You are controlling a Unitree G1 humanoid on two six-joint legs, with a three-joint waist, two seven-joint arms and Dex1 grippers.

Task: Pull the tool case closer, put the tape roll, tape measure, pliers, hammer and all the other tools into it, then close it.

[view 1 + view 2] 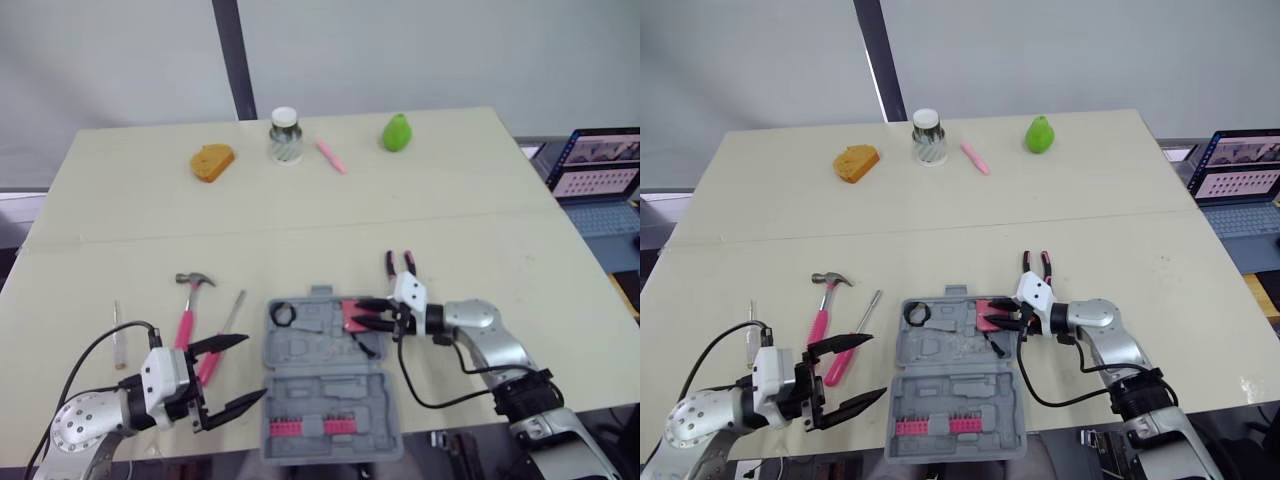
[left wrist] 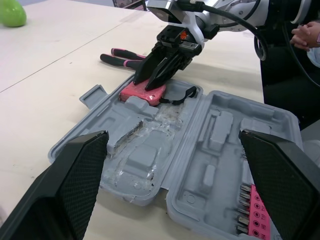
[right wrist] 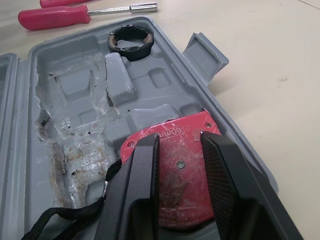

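From the head camera, the tool case point(image 1: 330, 400) lies open between the two grippers. The left gripper point(image 1: 255, 366) hangs just off the case's left edge with its fingers spread wide and empty. The hammer point(image 1: 188, 308) and a pink-handled screwdriver point(image 1: 222, 338) lie on the table just beyond it. The right gripper point(image 1: 358, 312) reaches into the case's far half. The pink tape measure point(image 1: 346, 321) is under its fingertips, the black tape roll point(image 1: 282, 314) sits in a pocket past those tips, and the pliers point(image 1: 400, 263) lie on the table just beyond its wrist.

The left wrist camera looks between its own wide-set fingers across the open case. It shows the right gripper's fingers drawn nearly together, tips resting on the tape measure. A black strap point(image 2: 180, 97) trails loose from the tape measure.

In the right wrist camera the fingers point(image 3: 142, 190) lie a narrow gap apart over the tape measure's flat face, and a screw shows between them. They do not wrap its sides, so I judge they clasp nothing. I cannot tell whether it is fully seated in its pocket.

The tape measure looks hard-shelled, compact and smooth, so it is likely to slip. It is best pinched across its two flat faces. The floppy strap needs tucking in, or it could foul the lid.
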